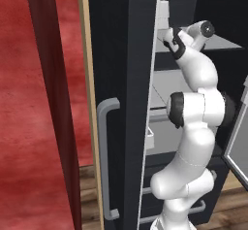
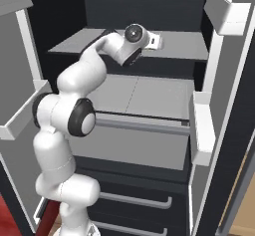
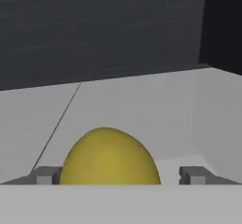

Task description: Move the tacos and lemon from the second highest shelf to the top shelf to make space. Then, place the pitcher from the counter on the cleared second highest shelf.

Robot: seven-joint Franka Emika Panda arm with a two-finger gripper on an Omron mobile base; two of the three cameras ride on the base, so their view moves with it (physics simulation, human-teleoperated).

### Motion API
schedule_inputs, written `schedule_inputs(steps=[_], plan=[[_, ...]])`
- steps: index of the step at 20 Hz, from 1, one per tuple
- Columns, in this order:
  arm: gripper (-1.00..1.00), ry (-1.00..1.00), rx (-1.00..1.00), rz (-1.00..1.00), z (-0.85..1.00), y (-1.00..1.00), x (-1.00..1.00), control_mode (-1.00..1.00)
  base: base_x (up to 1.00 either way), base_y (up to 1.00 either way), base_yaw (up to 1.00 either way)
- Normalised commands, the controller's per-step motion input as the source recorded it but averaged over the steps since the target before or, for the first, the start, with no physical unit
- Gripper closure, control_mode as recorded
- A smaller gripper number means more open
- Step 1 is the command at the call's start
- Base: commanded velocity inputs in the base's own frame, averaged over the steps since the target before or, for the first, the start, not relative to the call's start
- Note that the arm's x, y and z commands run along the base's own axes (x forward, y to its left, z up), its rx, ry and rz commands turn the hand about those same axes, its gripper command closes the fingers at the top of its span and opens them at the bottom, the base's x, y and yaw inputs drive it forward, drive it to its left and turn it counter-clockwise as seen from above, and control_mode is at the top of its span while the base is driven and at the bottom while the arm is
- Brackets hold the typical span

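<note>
no writing visible; gripper [image 3: 121, 175] released, lemon [image 3: 109, 157] between its fingers.

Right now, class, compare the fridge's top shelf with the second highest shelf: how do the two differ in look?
The top shelf has a thin front edge; the second highest shelf carries a thick pale front rail. The top shelf sits higher and further back; the second highest shelf reaches nearer. Both are flat, light-grey panels.

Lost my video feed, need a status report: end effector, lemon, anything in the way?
End effector open, fingertips wide either side of lemon. Lemon resting on grey shelf, right fingertip clear of it. Nothing blocking ahead.
</note>
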Motion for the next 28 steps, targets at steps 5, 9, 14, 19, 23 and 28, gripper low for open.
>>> schedule_inputs(steps=[5, 9, 14, 19, 23, 28], plan=[[-1.0, 0.12, -0.06, 0.0, 0.26, 0.26, -0.65, -1.0, 0.0, 0.0, 0.0], [-1.0, 0.19, -0.06, 0.0, 0.67, 0.12, -0.71, -1.0, 0.0, 0.0, 0.0], [-1.0, 0.18, -0.09, 0.03, 0.42, 0.2, -0.95, -1.0, 0.0, 0.0, 0.0], [-1.0, 0.13, -0.14, 0.04, -0.27, 0.4, -0.99, -1.0, 0.0, 0.0, 0.0], [-1.0, 0.01, -0.07, 0.03, -0.97, 0.38, -1.0, -1.0, 0.0, 0.0, 0.0], [-1.0, -0.01, 0.0, 0.0, -0.98, 0.35, -1.0, -1.0, 0.0, 0.0, 0.0]])
